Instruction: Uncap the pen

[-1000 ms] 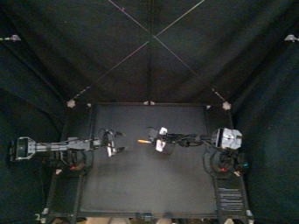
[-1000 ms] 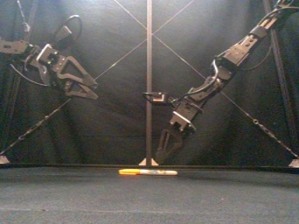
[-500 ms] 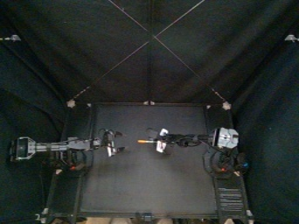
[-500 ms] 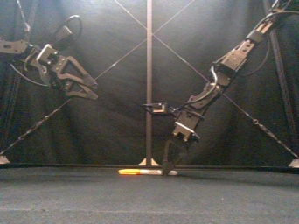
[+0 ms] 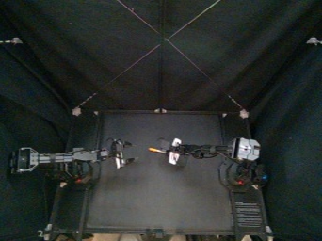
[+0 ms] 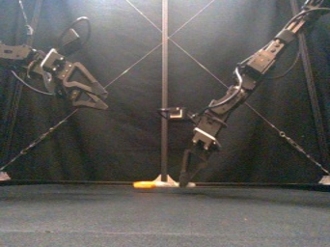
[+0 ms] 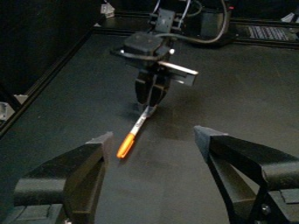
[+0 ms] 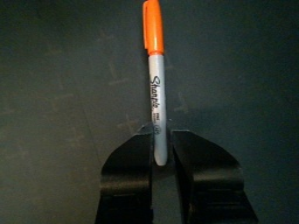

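pen (image 8: pixel 153 79) looks light, slick: your right gripper (image 8: pixel 155 133) pinches the barrel (image 8: pixel 155 105); the wide-open left gripper (image 7: pixel 152 137) should take the cap (image 8: pixel 152 26).

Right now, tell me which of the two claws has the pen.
The right claw, down at the table, jaws shut on the pen's white barrel. The left claw hangs open, raised, apart from it.

right pincer (image 6: pixel 190 178) down at pen (image 6: pixel 146 183) | left pincer (image 6: pixel 91 97) raised
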Tool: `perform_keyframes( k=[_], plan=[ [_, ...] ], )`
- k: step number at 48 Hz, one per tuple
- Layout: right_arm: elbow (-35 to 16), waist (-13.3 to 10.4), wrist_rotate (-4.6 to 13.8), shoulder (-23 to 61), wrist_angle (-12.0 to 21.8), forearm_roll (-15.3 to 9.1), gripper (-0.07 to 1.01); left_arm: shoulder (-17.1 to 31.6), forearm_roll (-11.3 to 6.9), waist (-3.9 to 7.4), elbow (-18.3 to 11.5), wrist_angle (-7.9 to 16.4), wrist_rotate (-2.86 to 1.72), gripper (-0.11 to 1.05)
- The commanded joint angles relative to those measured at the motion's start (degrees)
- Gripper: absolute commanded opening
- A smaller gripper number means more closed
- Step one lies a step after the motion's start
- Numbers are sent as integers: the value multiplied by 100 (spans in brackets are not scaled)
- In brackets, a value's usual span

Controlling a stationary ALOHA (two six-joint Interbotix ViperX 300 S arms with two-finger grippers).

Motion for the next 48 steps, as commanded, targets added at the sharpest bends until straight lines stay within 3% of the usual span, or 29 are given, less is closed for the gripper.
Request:
perform_keyframes(
  k=[1, 11, 24, 30, 48],
  plan=[
    [-70, 62, -18, -633, -53, -18, 46, 0, 0, 26, -114, -53, 0, 104],
    [-88, 176, -9, -1143, -132, -97, 46, 0, 0, 18, -132, -70, 0, 104],
    [-255, 545, -44, -1222, -659, -141, 46, 0, -9, 18, -193, -79, -18, 104],
    [-360, 650, -44, -1213, -686, -193, 46, 0, -26, -18, -202, -114, -44, 104],
    [-554, 835, -35, -1160, -809, -404, 46, 114, -132, -35, -220, -167, -44, 103]
  ],
)
